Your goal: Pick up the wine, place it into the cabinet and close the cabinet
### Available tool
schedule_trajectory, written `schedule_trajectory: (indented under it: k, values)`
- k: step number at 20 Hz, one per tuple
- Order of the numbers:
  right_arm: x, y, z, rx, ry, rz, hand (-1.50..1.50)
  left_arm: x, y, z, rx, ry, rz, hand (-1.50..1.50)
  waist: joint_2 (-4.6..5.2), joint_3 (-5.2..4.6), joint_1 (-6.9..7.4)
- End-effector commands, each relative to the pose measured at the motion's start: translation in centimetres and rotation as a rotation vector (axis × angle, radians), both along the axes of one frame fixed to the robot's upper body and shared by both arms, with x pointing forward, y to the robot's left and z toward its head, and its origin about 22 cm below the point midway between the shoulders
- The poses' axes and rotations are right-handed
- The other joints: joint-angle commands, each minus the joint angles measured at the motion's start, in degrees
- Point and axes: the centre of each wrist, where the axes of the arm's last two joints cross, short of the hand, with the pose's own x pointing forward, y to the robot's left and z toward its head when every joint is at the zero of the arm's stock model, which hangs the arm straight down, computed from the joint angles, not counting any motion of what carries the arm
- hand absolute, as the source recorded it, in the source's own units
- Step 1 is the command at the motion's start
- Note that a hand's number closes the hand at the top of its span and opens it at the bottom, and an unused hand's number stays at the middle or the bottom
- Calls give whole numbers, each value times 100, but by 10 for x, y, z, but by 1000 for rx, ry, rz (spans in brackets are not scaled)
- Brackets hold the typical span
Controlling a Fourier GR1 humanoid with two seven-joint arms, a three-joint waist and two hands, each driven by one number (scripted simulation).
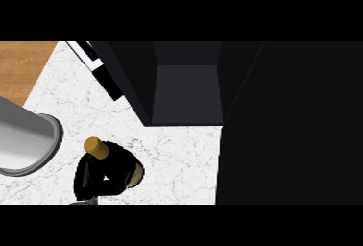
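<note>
Left hand (96, 178) curled round wine bottle (96, 147), below-left of open cabinet (186, 91). Risk: bottle clips cabinet's front edge when lifted in, tips onto surface (177, 158).

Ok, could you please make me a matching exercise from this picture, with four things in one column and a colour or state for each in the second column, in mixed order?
Things:
1. cap of the wine bottle
2. cabinet
3. counter
4. hand

Colour or state:
A. white, marbled
B. curled round the wine bottle
C. gold
D. standing open

Pairs: 1-C, 2-D, 3-A, 4-B
</note>
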Motion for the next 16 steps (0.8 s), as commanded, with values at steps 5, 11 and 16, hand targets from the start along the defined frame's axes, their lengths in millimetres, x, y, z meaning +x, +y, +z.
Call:
schedule_trajectory:
  k: [5,11,16]
  values:
    - [-30,-8,23,22,-36,42,-150,-11,60,23,39,1,-44,150,9,-2,40]
    - [-19,0,16,20,-32,54,-150,-19,66,33,148,-139,30,150,6,-1,59]
    - [-4,8,14,37,-42,47,-150,2,47,67,10,-212,-31,150,15,-3,66]
